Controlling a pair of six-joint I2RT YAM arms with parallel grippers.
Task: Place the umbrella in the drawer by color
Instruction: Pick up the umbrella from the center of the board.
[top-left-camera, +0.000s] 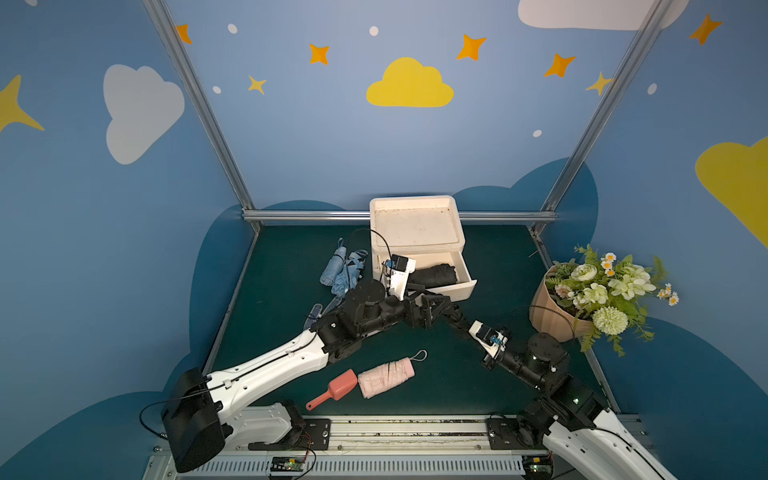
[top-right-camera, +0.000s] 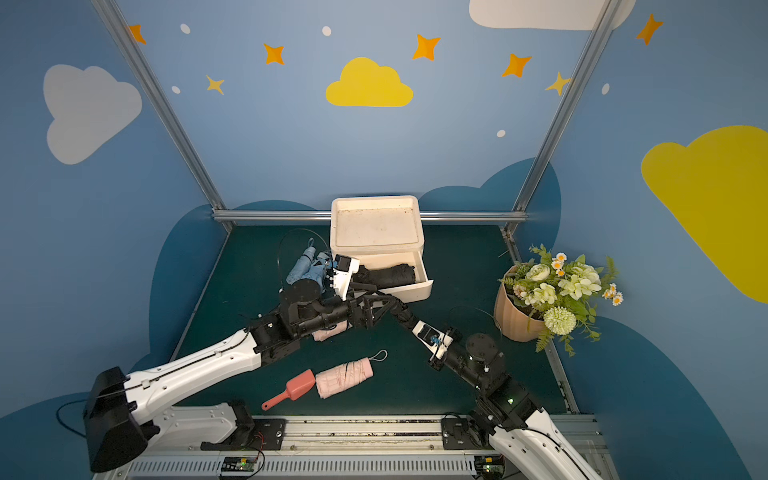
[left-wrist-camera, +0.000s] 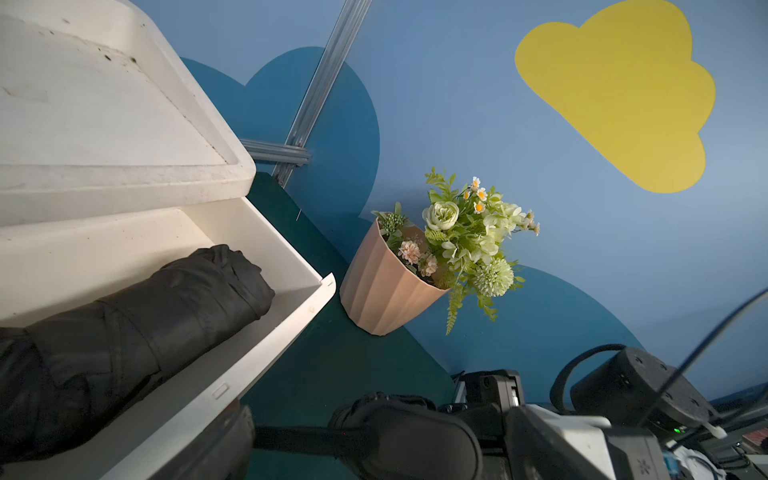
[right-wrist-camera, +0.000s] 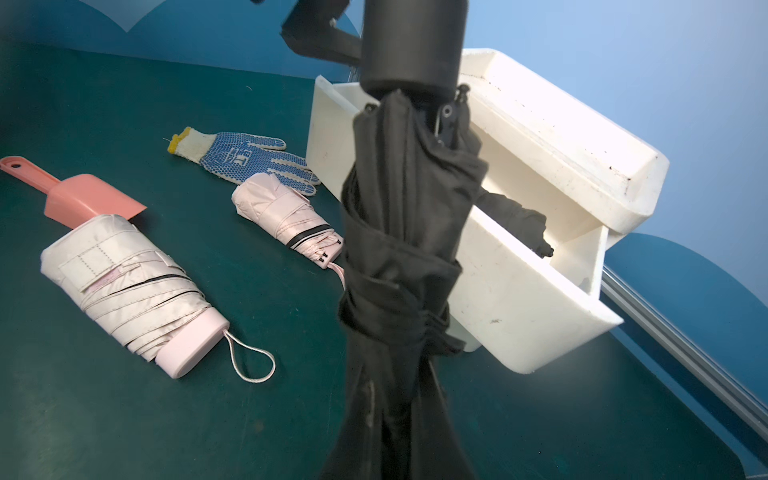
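The white drawer (top-left-camera: 465, 291) stands pulled out of its cabinet (top-left-camera: 415, 224), and one black umbrella (top-left-camera: 436, 274) (left-wrist-camera: 145, 324) lies inside it. My right gripper (top-left-camera: 463, 322) is shut on a second folded black umbrella (right-wrist-camera: 399, 249), held above the mat just in front of the drawer. That umbrella's handle (right-wrist-camera: 411, 41) points at my left gripper (top-left-camera: 436, 305) (left-wrist-camera: 332, 449), which is open, with the handle end (left-wrist-camera: 415, 436) at its jaws. The right fingertips are hidden under the fabric.
Two pink umbrellas (right-wrist-camera: 124, 282) (right-wrist-camera: 286, 216) and a pink scoop (top-left-camera: 336, 388) lie on the green mat near the front. Blue umbrellas (top-left-camera: 340, 270) lie left of the cabinet, with a dotted glove (right-wrist-camera: 245, 156) in front of them. A flower pot (top-left-camera: 557, 311) stands at the right edge.
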